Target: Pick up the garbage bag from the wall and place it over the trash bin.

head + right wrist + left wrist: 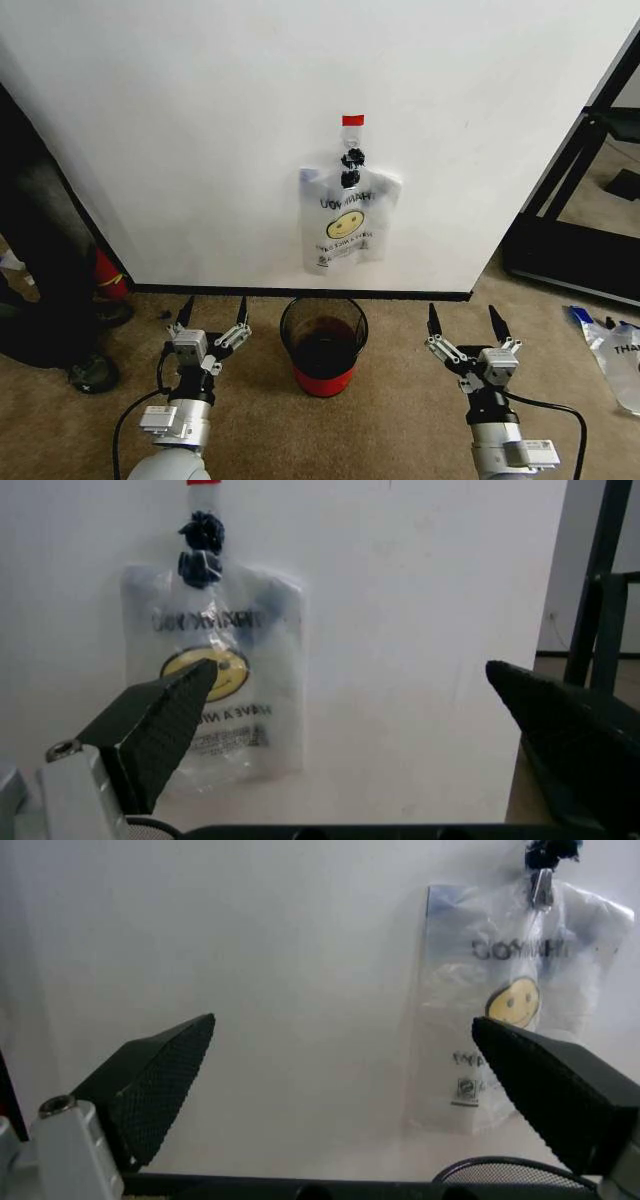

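The garbage bag [348, 222] hangs flat on the white wall from a dark clip under a strip of red tape; its yellow smiley face and dark print also face me in the wrist views [515, 1009] [215, 694]. Directly below it on the carpet stands the trash bin [323, 345], dark mesh wall, red base; its rim [515, 1171] edges into the left wrist view. My left gripper [212, 312] hovers open to the bin's left, apart from it. On the bin's right, my right gripper [466, 322] is open too. Both hold nothing.
A red cylinder with a yellow band [108, 275] stands by the wall at the left, beside a dark mass. A black metal frame [580, 220] stands at the right. Another plastic bag [615, 355] lies on the carpet at the far right.
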Robot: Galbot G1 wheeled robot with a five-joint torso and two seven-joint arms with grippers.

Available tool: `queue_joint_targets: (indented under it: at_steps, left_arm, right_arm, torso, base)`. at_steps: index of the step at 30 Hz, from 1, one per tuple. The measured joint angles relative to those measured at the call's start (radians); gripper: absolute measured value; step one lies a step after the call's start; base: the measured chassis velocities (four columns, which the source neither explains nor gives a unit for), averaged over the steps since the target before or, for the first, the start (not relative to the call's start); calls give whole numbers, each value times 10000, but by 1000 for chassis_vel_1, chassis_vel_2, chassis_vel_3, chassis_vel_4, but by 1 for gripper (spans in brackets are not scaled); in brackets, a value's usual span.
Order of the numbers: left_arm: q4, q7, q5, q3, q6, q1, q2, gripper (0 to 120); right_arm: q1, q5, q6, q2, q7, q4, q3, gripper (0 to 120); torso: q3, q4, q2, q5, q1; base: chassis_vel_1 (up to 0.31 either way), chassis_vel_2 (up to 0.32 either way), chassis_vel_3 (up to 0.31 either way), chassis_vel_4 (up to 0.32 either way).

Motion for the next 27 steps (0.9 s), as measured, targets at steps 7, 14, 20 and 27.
queue_joint_targets:
  at_steps: [7, 14, 20, 27]
  left_arm:
    - [2, 20, 19, 5, -15, 18, -74, 100]
    - [2, 31, 47, 27, -26, 21, -82, 100]
    - [35, 32, 57, 22, -28, 23, -56, 100]
    - [85, 40, 127, 44, -51, 111, -65, 100]
  right_arm:
    - [11, 17, 32, 2, -3, -57, -29, 100]
    - [32, 33, 37, 33, -7, -67, -64, 100]
    - [6, 70, 60, 47, -23, -93, -129, 100]
    - [129, 678, 32, -55, -128, -213, -275, 100]
  torso:
    - [0, 0, 0, 0, 0]
    - [0, 0, 0, 0, 0]
    - [0, 0, 0, 0, 0]
    - [0, -1, 0, 0, 0]
  base:
    - [0, 0, 0, 0]
    - [0, 0, 0, 0]
    - [0, 0, 0, 0]
    - [0, 0, 0, 0]
